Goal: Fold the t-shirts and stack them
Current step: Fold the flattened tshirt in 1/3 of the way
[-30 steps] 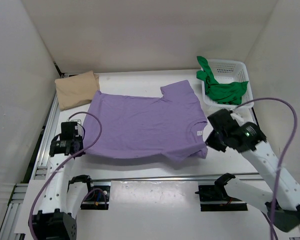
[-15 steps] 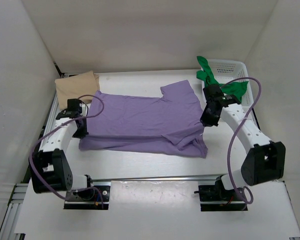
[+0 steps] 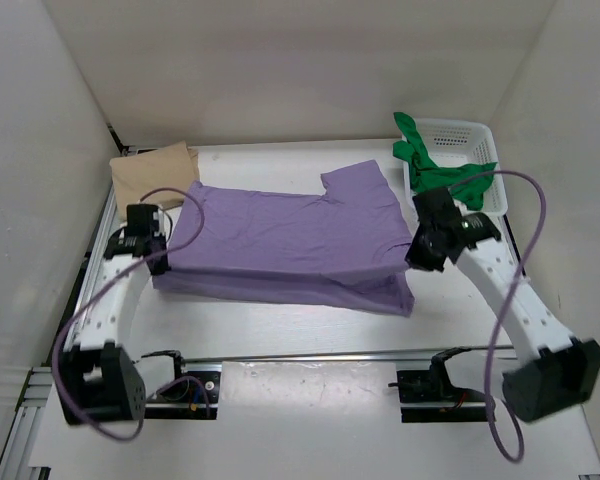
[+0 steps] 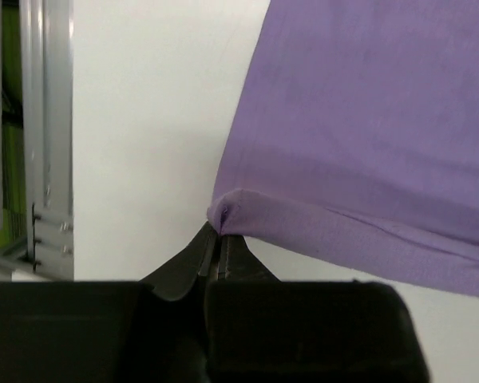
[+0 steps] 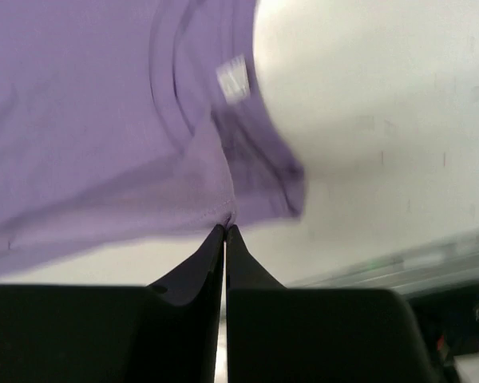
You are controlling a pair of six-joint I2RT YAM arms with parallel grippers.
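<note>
White walls are seen around a white surface [image 3: 280, 335] in the top external view. A purple t-shirt [image 3: 290, 240] is spread across the middle of that surface, its near portion doubled so that a lower layer shows along the near edge. Its left edge is gripped by the left pincer [image 3: 162, 262] and its right edge by the right pincer [image 3: 412, 258]. A tan t-shirt [image 3: 152, 175] is lying folded at the far left corner, just beside the purple one. A green t-shirt [image 3: 445, 178] is draped over the rim of a white mesh basket [image 3: 472, 135] at the far right.

From the left wrist, the left pincer [image 4: 218, 239] is observed clenched on a small bunched corner of purple cloth, with the rest of the fabric stretched away to the right above the surface. A metal rail [image 4: 44, 136] is noted at the left margin.

From the right wrist, the right pincer [image 5: 224, 231] is found clamped on the hem of the purple t-shirt. A small white label [image 5: 233, 78] is visible near the collar. This view is slightly blurred.
</note>
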